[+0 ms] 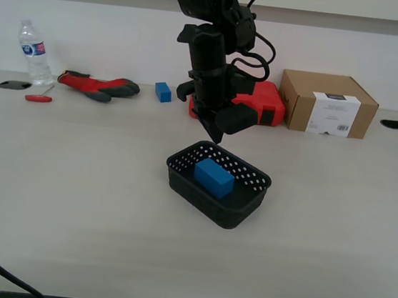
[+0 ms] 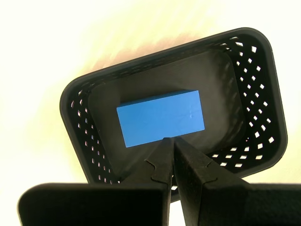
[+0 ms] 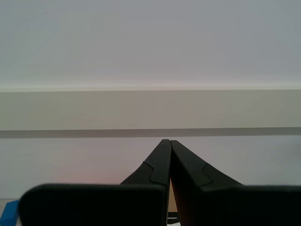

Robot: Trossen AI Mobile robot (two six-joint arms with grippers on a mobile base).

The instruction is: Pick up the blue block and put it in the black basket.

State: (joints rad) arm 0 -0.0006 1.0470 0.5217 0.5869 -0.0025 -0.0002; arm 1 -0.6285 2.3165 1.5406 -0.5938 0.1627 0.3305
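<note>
The blue block (image 1: 214, 177) (image 2: 161, 117) lies flat on the floor of the black basket (image 1: 207, 200) (image 2: 80, 117), near the middle of the table. My first gripper (image 1: 217, 137) (image 2: 170, 139) hangs just above the basket's far rim, pointing down, shut with nothing between its fingers and clear of the block. My second gripper (image 3: 167, 140) is also shut and empty, and faces a pale wall. Where the second arm stands in the exterior view I cannot tell.
Along the table's far edge stand a smaller blue block (image 1: 163, 92), a red tool case (image 1: 269, 103) behind the arm, a cardboard box (image 1: 326, 104), red-and-grey gloves (image 1: 98, 86), a water bottle (image 1: 34, 51) and a small red tool (image 1: 38, 98).
</note>
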